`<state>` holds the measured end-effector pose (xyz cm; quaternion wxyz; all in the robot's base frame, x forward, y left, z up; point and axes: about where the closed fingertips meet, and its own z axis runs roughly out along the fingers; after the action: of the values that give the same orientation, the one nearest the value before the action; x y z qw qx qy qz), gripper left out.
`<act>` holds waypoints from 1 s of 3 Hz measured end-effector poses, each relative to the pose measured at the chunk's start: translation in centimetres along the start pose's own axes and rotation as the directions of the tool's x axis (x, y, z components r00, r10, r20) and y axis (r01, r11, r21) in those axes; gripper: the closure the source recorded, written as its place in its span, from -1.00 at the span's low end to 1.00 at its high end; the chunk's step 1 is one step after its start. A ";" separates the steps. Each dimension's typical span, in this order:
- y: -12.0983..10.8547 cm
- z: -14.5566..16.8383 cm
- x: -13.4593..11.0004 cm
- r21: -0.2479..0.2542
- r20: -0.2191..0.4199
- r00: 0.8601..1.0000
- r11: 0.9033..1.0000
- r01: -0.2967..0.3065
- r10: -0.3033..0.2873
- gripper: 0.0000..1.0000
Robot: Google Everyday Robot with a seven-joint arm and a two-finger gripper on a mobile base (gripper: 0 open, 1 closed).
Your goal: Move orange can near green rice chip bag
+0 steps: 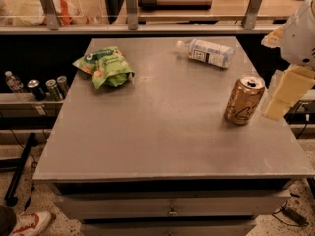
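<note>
The orange can point(244, 100) stands upright near the right edge of the grey table point(162, 132), its silver top showing. The green rice chip bag point(105, 66) lies at the table's far left, well apart from the can. My gripper point(278, 103), cream-coloured under a white arm, hangs just right of the can a little above the can's height, close beside it. It does not touch the can.
A clear plastic bottle with a white label point(206, 52) lies on its side at the far right of the table. Small dark cans point(47, 87) stand on a low shelf left of the table. A rail with posts point(130, 6) runs behind.
</note>
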<state>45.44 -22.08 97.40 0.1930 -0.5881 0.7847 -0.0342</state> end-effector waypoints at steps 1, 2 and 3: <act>-2.3 2.3 1.1 0.006 0.096 0.993 0.998 -0.069 0.068 -1.00; -4.6 3.9 2.4 0.005 0.207 0.969 0.990 -0.140 0.136 -1.00; -5.7 4.1 3.7 -0.009 0.323 0.929 0.982 -0.187 0.179 -1.00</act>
<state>51.20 -26.56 94.26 0.3273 -0.5079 0.7936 0.0719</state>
